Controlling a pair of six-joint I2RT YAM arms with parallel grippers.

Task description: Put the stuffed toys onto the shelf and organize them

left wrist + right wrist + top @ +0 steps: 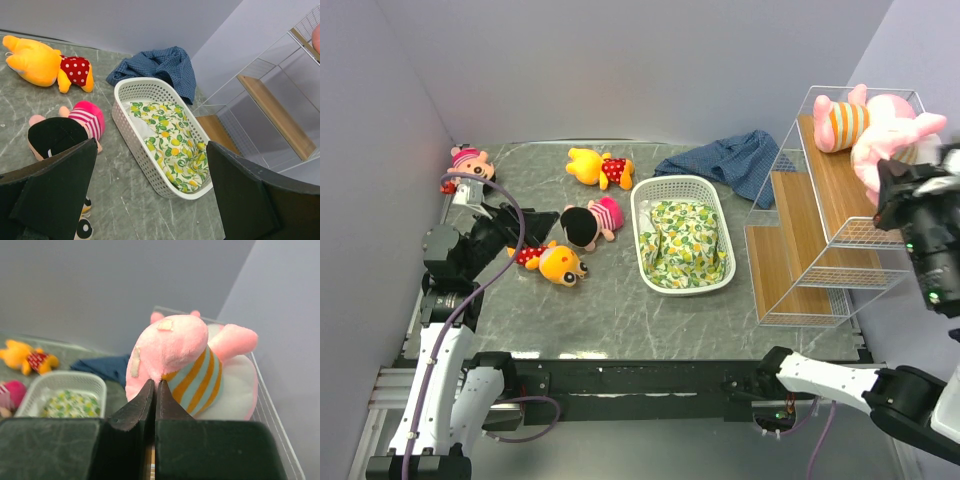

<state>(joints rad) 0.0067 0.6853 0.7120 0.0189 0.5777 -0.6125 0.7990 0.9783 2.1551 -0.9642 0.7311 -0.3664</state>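
A pink pig in an orange-striped shirt lies on the top tier of the shelf [798, 215], at the back, and another is held over the tier, nearer me. My right gripper [156, 382] is shut, and its tips pinch the nearer pig [175, 347] at the neck, holding it. Several stuffed toys lie on the table: a pink-hatted doll [470, 160], a yellow bear [598, 167], a dark-haired doll in pink [590, 220] and an orange bear [560, 262]. My left gripper [151, 144] hangs open over the orange bear and the dark-haired doll [65, 130].
A white slotted basket [645, 250] holding a lemon-print cloth [685, 240] stands mid-table. Blue fabric [730, 160] is heaped behind it, against the shelf's left side. Walls close in on the left, back and right.
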